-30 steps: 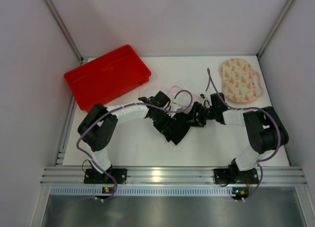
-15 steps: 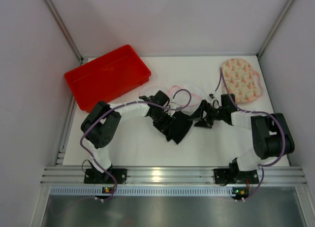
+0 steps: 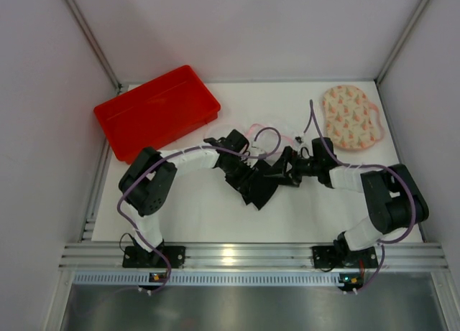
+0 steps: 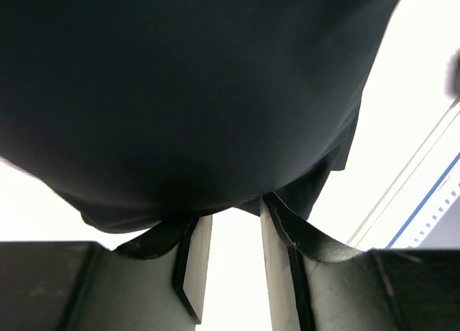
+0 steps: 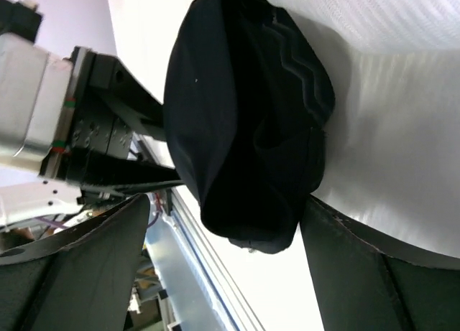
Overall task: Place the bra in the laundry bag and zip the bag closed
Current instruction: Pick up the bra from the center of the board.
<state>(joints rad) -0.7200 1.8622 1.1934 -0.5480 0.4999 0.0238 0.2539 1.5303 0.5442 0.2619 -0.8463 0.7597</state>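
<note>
Between my left fingers (image 4: 194,259) a narrow bright gap shows, so they stand partly apart. The soft black fabric bra (image 4: 187,94) drapes over both tips and fills most of that wrist view, and a fold of it curls down along one finger. Whether those fingers pinch the fabric or merely sit under it I cannot tell. My right fingers (image 5: 86,273) are spread wide and clamp nothing. One lies to each side of the bra's lower end, with the fabric bunched between and beyond them.

From above, my two arms meet near the middle of the white surface (image 3: 201,216). The bra is a dark crumpled heap under the fingers and just to their near side. The round white see-through mesh laundry bag with pink edging (image 5: 402,15) lies right behind the bra, and the black fabric rests against its mesh. I cannot tell whether any of the bra is inside. Well apart from all this, a red rectangular plastic tray (image 3: 158,110) sits at the far left, and a peach oval patterned fabric piece with pink trim (image 3: 350,119) lies in the far right corner.
</note>
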